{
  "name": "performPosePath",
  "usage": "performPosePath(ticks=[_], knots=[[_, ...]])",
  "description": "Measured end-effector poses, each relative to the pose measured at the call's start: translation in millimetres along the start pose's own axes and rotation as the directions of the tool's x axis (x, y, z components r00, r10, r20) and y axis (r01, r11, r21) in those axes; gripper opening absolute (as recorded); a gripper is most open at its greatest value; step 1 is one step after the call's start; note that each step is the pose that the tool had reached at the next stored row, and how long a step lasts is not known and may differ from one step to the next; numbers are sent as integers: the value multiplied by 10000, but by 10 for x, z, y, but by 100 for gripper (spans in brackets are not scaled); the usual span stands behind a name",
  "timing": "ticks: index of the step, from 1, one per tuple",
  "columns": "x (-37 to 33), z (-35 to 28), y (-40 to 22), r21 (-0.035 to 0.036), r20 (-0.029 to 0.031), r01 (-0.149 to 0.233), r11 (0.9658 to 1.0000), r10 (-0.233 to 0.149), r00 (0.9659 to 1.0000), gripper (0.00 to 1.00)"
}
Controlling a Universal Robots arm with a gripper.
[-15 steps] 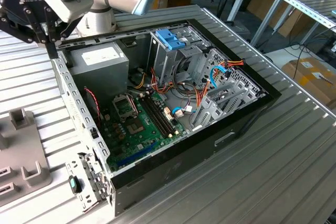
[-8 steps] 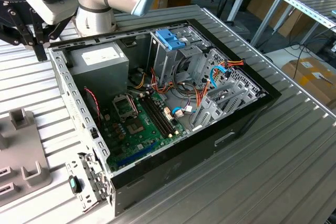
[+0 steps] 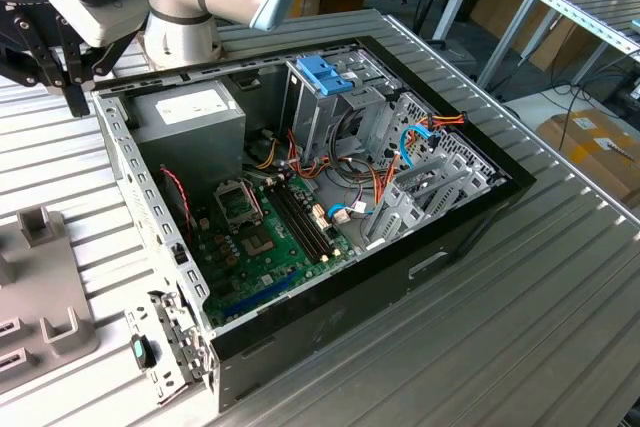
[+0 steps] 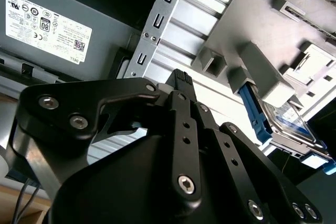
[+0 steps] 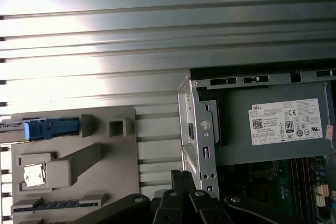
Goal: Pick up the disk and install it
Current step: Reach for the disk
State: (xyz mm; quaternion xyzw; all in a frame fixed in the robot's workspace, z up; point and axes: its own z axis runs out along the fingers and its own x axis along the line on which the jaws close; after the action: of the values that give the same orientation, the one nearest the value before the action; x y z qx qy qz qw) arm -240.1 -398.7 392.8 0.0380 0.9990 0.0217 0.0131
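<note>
Gripper [image 3: 74, 97] is hovering just off the corner of the open PC case [image 3: 130, 162]. It's looking clenched on nothing, though the tips are half hidden. The disk [image 4: 287, 120] is sitting on edge in the grey holder [image 4: 252, 14] beside the case. The second wrist view is catching its flat face, the first its blue rail [image 5: 50, 128] edge-on.

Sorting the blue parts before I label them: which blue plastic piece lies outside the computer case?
The blue rail of the disk, in the grey holder; the blue latch tops the cage inside the case.
</note>
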Motion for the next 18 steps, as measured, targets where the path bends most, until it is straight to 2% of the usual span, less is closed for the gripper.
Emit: performPosePath(ticks=[5, 9, 18], knots=[[9, 0, -1, 0, 1, -3, 10000, 3, 10000, 11], [89, -2, -7, 0, 0, 0, 10000, 0, 10000, 11], [319, -8, -24, -1, 5, 0, 10000, 0, 10000, 11]])
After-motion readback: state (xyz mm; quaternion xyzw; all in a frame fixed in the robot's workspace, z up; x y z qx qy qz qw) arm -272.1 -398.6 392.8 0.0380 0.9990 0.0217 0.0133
